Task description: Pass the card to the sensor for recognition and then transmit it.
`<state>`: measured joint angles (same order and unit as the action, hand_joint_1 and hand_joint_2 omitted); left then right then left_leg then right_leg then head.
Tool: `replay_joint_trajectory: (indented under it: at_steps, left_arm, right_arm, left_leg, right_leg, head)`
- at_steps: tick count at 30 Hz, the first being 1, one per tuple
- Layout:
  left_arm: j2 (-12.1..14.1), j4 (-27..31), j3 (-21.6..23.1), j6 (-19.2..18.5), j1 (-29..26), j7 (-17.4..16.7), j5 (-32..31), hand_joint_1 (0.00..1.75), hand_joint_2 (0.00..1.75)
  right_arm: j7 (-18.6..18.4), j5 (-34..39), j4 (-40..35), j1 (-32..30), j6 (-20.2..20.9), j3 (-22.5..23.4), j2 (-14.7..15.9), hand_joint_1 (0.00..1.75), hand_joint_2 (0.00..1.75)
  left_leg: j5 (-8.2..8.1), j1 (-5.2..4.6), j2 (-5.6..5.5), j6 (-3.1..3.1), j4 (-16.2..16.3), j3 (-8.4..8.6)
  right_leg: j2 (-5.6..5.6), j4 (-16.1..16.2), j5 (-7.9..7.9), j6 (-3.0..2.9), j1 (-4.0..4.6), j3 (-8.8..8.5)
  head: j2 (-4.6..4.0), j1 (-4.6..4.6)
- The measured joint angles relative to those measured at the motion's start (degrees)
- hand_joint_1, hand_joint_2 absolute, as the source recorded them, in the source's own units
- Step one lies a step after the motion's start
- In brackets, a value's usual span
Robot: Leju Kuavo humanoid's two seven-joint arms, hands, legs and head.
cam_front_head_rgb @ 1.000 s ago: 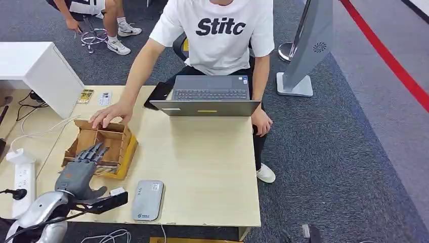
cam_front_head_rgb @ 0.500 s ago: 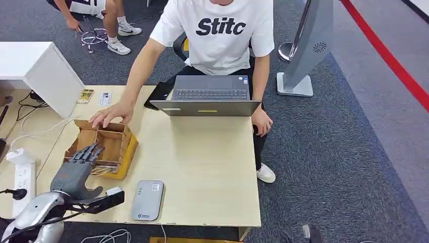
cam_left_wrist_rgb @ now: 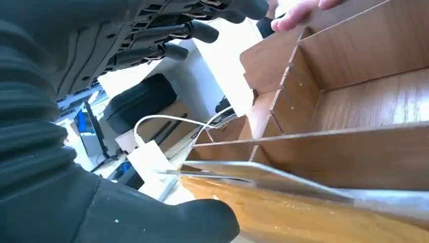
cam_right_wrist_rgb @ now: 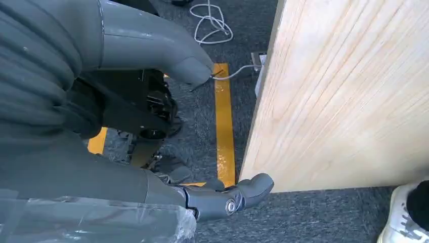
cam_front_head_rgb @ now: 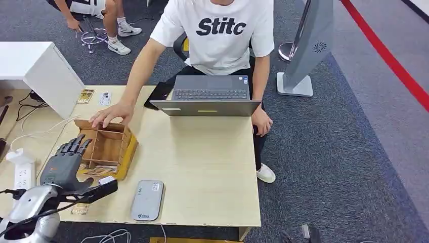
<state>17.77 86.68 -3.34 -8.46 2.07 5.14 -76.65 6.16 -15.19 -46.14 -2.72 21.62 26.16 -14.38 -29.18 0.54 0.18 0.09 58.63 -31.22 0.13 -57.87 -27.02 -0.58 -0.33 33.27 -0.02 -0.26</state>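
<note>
My left hand [cam_front_head_rgb: 61, 163] hovers with fingers spread and nothing in it, just off the left side of the divided wooden box [cam_front_head_rgb: 107, 146]. A card [cam_front_head_rgb: 95, 171] leans on the yellow base at the box's near side. In the left wrist view its glossy edge [cam_left_wrist_rgb: 263, 176] lies between my thumb [cam_left_wrist_rgb: 167, 223] and the box's compartments [cam_left_wrist_rgb: 354, 106]. A grey card sensor [cam_front_head_rgb: 147, 200] lies flat near the table's front edge. My right hand [cam_right_wrist_rgb: 167, 126] hangs below the table edge [cam_right_wrist_rgb: 263, 116] with its fingers apart, holding nothing.
A person sits across the table with one hand [cam_front_head_rgb: 111, 114] on the box's far rim. A laptop [cam_front_head_rgb: 208, 98] stands at the far edge. Another card [cam_front_head_rgb: 80, 208] lies near the front left corner. A power strip [cam_front_head_rgb: 21, 177] and cables lie to the left.
My left hand has drawn back from above the box's compartments and moved left, uncovering the card near the front left corner. The person's hand has stayed on the box.
</note>
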Motion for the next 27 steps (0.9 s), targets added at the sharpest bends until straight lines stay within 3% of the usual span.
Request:
replay_joint_trajectory:
  at_steps: [1, 2, 6, 27]
  left_arm:
    - [-0.1, -0.2, -0.1, 0.0, 0.2, 0.0, -0.1, 1.31, 1.75]
    - [-0.2, -0.3, -0.1, 0.0, 0.4, 0.0, -0.2, 1.75, 1.75]
    - [-0.3, -1.1, -0.2, -1.5, 0.4, 0.5, 0.3, 1.75, 1.75]
    - [-0.1, -3.8, -0.2, -1.8, 0.5, 1.1, 1.0, 1.75, 1.75]
  right_arm:
    - [0.0, 0.0, 0.0, 0.0, 0.0, 0.0, 0.0, 0.0, 1.75]
    - [0.0, 0.0, 0.0, 0.0, 0.1, 0.0, 0.0, 0.0, 1.75]
    - [0.0, 0.0, 0.0, 0.0, 0.2, 0.0, 0.0, 0.0, 1.75]
    - [0.5, 0.1, 0.3, 0.3, 0.4, 0.0, 0.0, 0.0, 1.75]
  left_leg:
    - [0.0, 0.0, 0.0, 0.0, 0.0, -0.01]
    - [0.0, 0.0, 0.0, 0.0, 0.0, -0.01]
    - [0.0, 0.0, 0.01, 0.0, 0.0, 0.0]
    - [0.0, 0.0, 0.01, 0.0, 0.0, 0.01]
  right_leg:
    - [0.0, 0.0, 0.0, 0.0, 0.0, 0.0]
    - [0.01, 0.0, 0.0, 0.0, 0.0, 0.0]
    - [0.01, 0.0, 0.0, 0.0, 0.0, 0.0]
    - [0.01, 0.0, 0.0, 0.0, 0.0, 0.01]
  head:
    - [0.0, 0.0]
    - [0.0, 0.0]
    - [0.0, -0.02]
    - [0.0, -0.02]
